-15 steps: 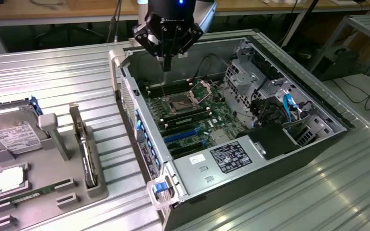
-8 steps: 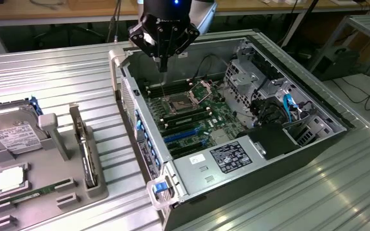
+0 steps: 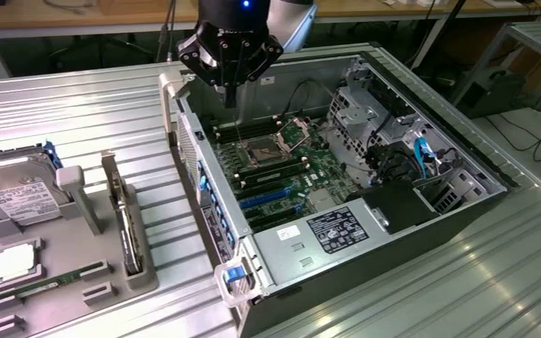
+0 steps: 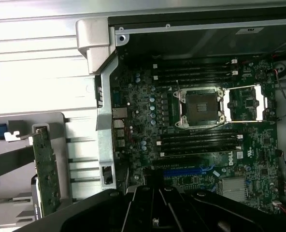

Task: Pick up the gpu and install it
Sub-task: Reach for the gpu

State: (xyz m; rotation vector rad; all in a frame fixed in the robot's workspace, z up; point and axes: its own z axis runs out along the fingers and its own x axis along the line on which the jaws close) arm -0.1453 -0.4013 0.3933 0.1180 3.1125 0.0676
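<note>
I see a black gripper [image 3: 230, 102], a green motherboard [image 3: 301, 167] with blue slots [image 3: 267, 197], and a ribbed silver surface [image 3: 73, 120].

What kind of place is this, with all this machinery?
Probably a robotics lab practising computer assembly: a robot arm hangs over an open computer case on a ribbed metal table, spare parts stand in a grey holder beside it, and workbenches line the back.

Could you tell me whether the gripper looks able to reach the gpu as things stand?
Probably yes. The gpu stands on edge in its holder beside the case, top edge bare, nothing over it. The gripper hangs shut above the case, so it would have to open first.
</note>
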